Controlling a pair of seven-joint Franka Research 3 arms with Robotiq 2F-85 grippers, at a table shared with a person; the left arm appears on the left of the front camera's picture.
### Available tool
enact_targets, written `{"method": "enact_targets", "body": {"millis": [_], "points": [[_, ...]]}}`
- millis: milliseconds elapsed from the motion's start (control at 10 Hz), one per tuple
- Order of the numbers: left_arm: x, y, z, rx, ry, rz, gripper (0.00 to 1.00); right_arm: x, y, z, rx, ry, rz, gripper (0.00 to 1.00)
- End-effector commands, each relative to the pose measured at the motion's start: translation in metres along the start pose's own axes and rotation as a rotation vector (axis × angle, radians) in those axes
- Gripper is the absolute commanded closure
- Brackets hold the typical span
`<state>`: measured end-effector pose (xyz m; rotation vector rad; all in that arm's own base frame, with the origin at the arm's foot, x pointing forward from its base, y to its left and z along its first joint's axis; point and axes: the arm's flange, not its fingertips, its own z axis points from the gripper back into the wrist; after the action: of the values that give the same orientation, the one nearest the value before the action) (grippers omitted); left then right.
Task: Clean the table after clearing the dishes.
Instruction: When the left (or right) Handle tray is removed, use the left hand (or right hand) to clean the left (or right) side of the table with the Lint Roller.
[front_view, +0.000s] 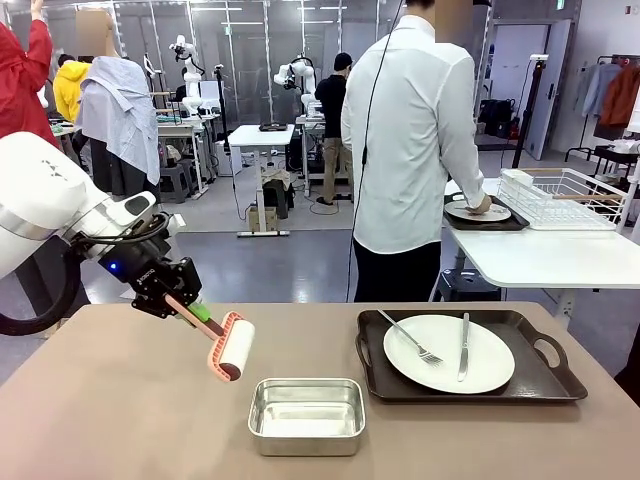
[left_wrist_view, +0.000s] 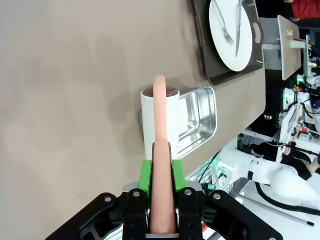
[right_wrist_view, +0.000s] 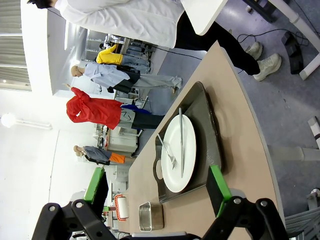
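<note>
The left tool (front_view: 186, 306) clamps the pink handle of a lint roller (front_view: 230, 347), drum angled low over the surface (front_view: 120, 420) just left of the steel pan (front_view: 306, 414), probably poised for wiping. The right tool (right_wrist_view: 156, 186) gapes wide, facing the tray (front_view: 530, 382) with plate (front_view: 490, 362), fork (front_view: 410, 340) and knife (front_view: 463, 347) right of the pan, seemingly because that must be cleared first.

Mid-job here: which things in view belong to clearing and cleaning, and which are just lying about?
Job: table; tray with plate, fork and knife; second plate, on the white table under the person's hand; roller, held in the left gripper; steel pan on the table.
Lying about: wire rack on the white table.
</note>
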<state>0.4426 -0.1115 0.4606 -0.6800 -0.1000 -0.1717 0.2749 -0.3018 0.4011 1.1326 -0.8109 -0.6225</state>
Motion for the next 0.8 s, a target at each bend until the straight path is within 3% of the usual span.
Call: {"method": "enact_targets", "body": {"millis": [0,100,400,700], "points": [[-0.002,-0.001,0.006,-0.002,0.011,-0.007,0.87,0.000,0.002,0.001,0.015,-0.007,-0.007,0.00],[0.000,0.000,0.000,0.000,0.000,0.000,0.80,0.000,0.002,0.001,0.015,-0.007,-0.007,0.00],[0.034,0.029,-0.011,-0.023,-0.034,0.055,0.80,0.000,0.002,0.001,0.015,-0.007,-0.007,0.00],[0.056,0.059,-0.035,-0.089,0.017,0.090,0.80,0.000,0.002,0.001,0.015,-0.007,-0.007,0.00]]}}
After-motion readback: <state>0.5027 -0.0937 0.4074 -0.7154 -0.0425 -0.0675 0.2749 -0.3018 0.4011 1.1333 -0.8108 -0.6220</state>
